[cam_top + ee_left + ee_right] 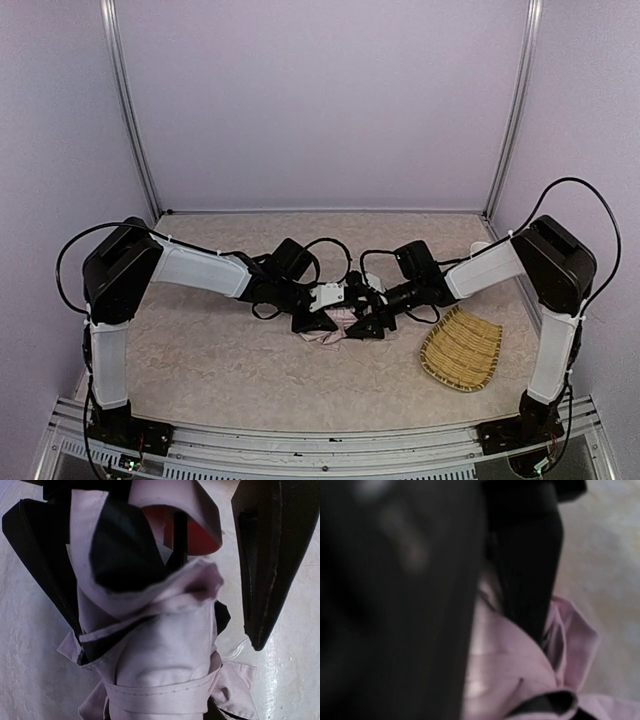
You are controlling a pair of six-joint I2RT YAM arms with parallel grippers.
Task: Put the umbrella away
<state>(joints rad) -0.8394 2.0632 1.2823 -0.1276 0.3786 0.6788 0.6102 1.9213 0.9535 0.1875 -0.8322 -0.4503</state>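
The umbrella point(335, 322) lies folded in a loose pink and black bundle at the middle of the surface point(200, 350), a little nearer the front edge than the back. A pink strap point(160, 695) wraps round its fabric. My left claw point(315, 318) straddles the bundle from the left with its fingers point(265, 580) only a little apart; the one on the right side of the wrist view stands just clear of the cloth. My right claw point(368, 325) presses in from the right against the pink fabric, but its wrist view is too blurred to tell whether it grips. A woven tray point(460, 350) sits near the front right corner, apart from the umbrella.
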